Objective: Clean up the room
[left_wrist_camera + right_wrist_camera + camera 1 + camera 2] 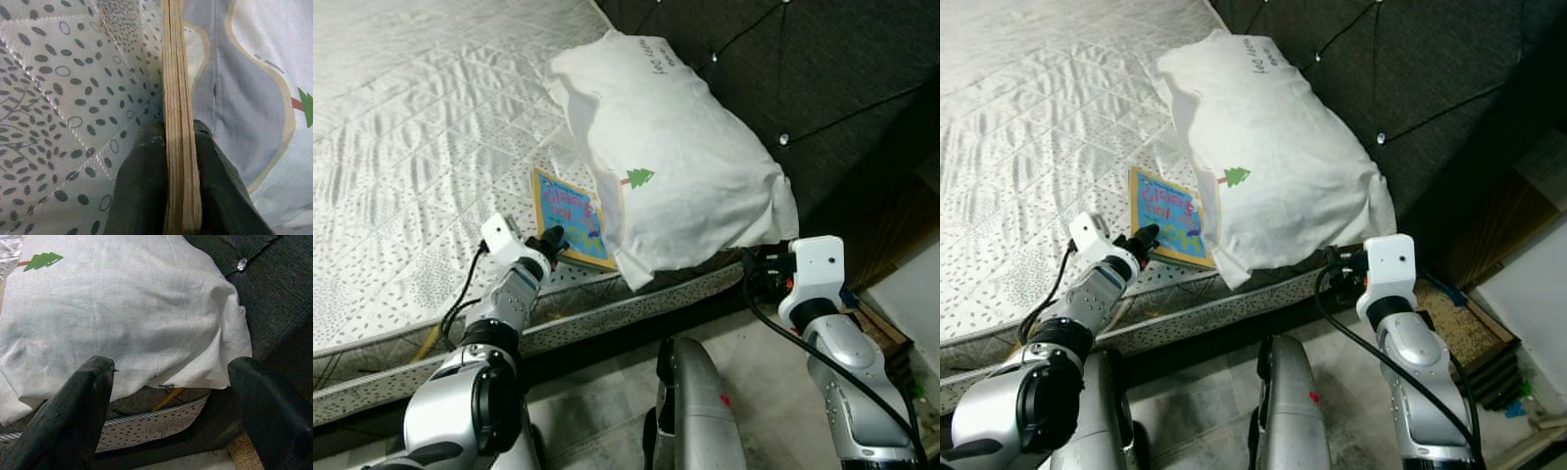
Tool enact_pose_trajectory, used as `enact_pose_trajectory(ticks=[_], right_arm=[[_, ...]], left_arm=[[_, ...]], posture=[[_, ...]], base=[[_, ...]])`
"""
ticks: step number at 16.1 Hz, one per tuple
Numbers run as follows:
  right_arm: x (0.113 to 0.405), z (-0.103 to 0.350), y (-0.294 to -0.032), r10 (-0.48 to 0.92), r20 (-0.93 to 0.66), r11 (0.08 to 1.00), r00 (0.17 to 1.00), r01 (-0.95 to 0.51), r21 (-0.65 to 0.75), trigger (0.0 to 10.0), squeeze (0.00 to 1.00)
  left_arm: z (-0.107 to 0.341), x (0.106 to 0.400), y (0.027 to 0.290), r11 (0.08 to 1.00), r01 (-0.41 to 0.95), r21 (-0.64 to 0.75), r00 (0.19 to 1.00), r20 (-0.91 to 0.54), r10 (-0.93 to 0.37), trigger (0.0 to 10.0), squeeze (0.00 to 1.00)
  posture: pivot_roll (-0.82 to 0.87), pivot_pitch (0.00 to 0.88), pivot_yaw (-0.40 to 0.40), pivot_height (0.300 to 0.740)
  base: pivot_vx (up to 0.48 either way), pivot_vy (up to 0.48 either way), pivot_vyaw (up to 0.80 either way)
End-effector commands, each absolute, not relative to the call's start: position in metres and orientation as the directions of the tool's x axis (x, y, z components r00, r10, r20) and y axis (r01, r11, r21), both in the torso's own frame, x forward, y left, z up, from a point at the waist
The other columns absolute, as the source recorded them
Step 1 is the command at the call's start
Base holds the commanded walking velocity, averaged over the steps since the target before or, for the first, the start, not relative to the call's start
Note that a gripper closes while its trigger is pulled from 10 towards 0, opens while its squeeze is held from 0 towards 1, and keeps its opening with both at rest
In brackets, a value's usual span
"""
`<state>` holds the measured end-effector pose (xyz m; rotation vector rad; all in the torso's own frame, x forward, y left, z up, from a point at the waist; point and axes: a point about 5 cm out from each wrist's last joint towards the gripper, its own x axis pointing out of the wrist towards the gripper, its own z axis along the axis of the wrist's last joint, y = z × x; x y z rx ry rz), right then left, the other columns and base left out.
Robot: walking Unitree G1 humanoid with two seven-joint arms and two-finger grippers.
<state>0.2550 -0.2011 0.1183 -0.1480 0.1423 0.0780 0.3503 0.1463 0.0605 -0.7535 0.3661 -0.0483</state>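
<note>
Gripping a colourfully lettered book [570, 217], left end effector [551, 242] clamped.

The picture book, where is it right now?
In the left eye view the picture book lies near the mattress edge, partly under the white pillow, its near edge pinched by the left tool.

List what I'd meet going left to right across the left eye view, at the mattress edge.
Left gripper pinching the book → white pillow → right gripper → dark headboard.
</note>
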Motion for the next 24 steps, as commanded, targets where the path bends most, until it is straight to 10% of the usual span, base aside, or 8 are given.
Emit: enact_pose_trajectory(ticks=[1, 24], right_arm=[[0.255, 0.123, -0.206, 0.05, -0.133, 0.985, 0.99, -0.071, -0.155, 10.0, 0.0], [0.298, 0.116, -0.168, 0.112, -0.061, 0.991, 0.992, -0.116, -0.07, 10.0, 0.0]], left_arm=[[0.059, 0.351, 0.14, 0.745, -0.083, -0.662, 0.924, -0.33, -0.191, 10.0, 1.0], [0.071, 0.357, 0.185, 0.867, -0.126, -0.482, 0.954, -0.299, -0.027, 10.0, 1.0]], posture=[[-0.28, 0.122, -0.091, 0.551], [-0.14, 0.0, -0.039, 0.551]], base=[[0.0, 0.0, 0.0], [0.0, 0.0, 0.0]])
